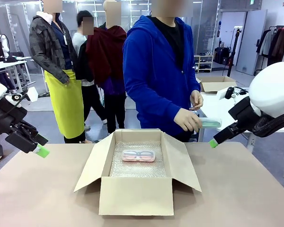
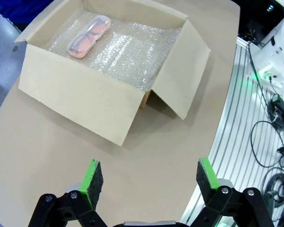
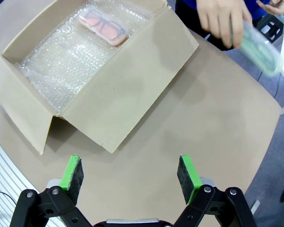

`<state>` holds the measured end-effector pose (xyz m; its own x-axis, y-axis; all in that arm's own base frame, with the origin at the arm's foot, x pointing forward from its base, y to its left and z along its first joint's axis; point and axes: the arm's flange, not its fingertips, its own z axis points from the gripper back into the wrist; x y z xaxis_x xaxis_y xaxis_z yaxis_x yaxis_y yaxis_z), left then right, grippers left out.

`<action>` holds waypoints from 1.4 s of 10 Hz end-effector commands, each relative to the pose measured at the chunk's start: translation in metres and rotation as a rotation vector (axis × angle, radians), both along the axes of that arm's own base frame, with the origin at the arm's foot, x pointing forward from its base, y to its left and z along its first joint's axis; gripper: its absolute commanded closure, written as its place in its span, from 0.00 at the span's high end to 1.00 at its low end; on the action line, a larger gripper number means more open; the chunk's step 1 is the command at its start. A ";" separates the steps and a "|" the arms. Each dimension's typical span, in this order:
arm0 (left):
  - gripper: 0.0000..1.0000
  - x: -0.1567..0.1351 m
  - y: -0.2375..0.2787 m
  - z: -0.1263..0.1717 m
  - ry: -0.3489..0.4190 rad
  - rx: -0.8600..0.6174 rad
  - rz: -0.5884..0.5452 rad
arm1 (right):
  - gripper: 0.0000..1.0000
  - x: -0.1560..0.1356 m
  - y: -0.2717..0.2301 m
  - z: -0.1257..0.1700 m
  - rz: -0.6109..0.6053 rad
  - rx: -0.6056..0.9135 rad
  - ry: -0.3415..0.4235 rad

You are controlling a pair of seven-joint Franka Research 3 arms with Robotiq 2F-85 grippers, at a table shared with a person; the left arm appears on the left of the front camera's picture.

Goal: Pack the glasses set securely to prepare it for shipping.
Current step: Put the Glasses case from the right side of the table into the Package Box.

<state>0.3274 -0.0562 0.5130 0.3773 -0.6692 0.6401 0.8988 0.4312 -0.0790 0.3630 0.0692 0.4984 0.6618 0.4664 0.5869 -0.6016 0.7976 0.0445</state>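
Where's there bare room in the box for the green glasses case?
The bubble wrap between the pink case and the near wall of the box is bare. The strip by the far wall is crowded by that case. Outside, bare table lies left and right of the flaps.

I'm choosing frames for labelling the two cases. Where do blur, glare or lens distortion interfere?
Right wrist view: the person's hand and the mint green case it holds are motion-smeared; the pink case is sharp. Left wrist view: the bubble wrap glints lightly; the table edge bows from the wide lens. Front view: even light, both cases legible.
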 end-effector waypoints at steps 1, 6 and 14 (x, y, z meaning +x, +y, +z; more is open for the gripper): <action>1.00 0.000 0.002 0.002 -0.002 -0.016 -0.026 | 1.00 0.000 0.000 0.000 0.001 0.001 -0.001; 1.00 0.000 0.002 0.002 -0.002 -0.016 -0.026 | 1.00 0.000 0.000 0.000 0.001 0.001 -0.001; 1.00 0.000 0.002 0.002 -0.002 -0.016 -0.026 | 1.00 0.000 0.000 0.000 0.001 0.001 -0.001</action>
<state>0.3274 -0.0562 0.5130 0.3770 -0.6693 0.6402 0.8989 0.4310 -0.0788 0.3630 0.0692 0.4984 0.6618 0.4664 0.5869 -0.6016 0.7976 0.0445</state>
